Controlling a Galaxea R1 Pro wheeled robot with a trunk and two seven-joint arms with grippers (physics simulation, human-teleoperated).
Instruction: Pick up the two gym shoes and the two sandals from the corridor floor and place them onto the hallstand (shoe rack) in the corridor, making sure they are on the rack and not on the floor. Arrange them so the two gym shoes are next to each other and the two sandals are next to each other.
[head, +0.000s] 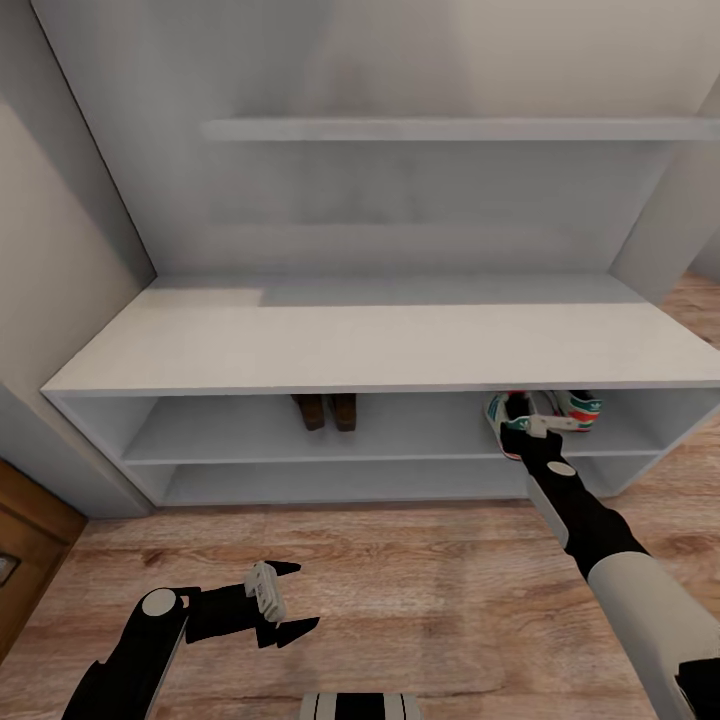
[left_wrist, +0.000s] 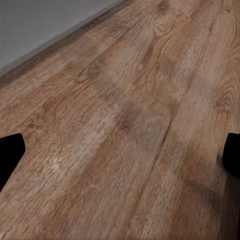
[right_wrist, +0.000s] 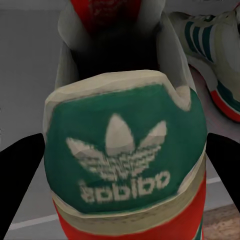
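The hallstand (head: 380, 340) is a low grey unit straight ahead. On its upper shelf, two dark brown sandals (head: 326, 410) stand side by side left of centre. At the right end of that shelf is one gym shoe (head: 580, 408), also seen in the right wrist view (right_wrist: 210, 45). Just left of it, the other gym shoe (head: 503, 425) has its heel (right_wrist: 125, 145) over the shelf's front edge. My right gripper (head: 530, 426) is shut on that green heel, and its fingers (right_wrist: 20, 170) press both sides. My left gripper (head: 302, 597) hangs open and empty low over the corridor floor (left_wrist: 125, 125).
A thin floating shelf (head: 450, 128) runs along the wall above the rack. A brown wooden door (head: 25, 540) stands at the far left. The rack's lower shelf (head: 340, 483) holds nothing. Bare plank floor (head: 400, 560) lies between me and the rack.
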